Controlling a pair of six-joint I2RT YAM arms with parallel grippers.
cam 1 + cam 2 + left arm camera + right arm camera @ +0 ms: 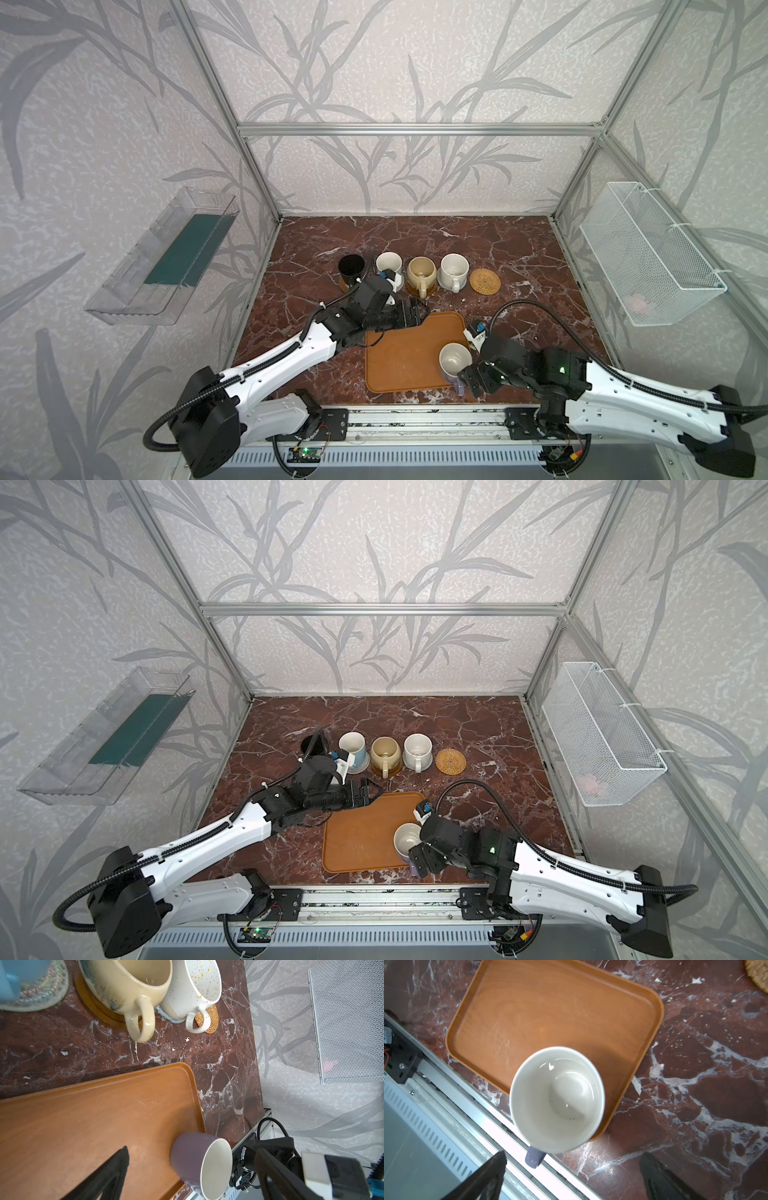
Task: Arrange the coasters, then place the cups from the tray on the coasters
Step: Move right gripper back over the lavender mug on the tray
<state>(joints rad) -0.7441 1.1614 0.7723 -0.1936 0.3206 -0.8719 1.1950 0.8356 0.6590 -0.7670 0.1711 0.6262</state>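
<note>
Lavender cup [556,1099] (pale inside), glossy, upright

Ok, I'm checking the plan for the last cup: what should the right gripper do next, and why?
Probably lower the open right gripper onto the handle side of the lavender cup and close. It is the only cup on the tray, its handle faces the gripper, and the rattan coaster is bare.

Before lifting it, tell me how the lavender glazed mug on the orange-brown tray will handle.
The lavender glazed mug looks rigid and glossy, so likely slippery and breakable. It stands upright at the corner of the orange-brown rectangular tray; a sideways push might tip it over the low rim. Its handle probably shifts balance slightly.
</note>
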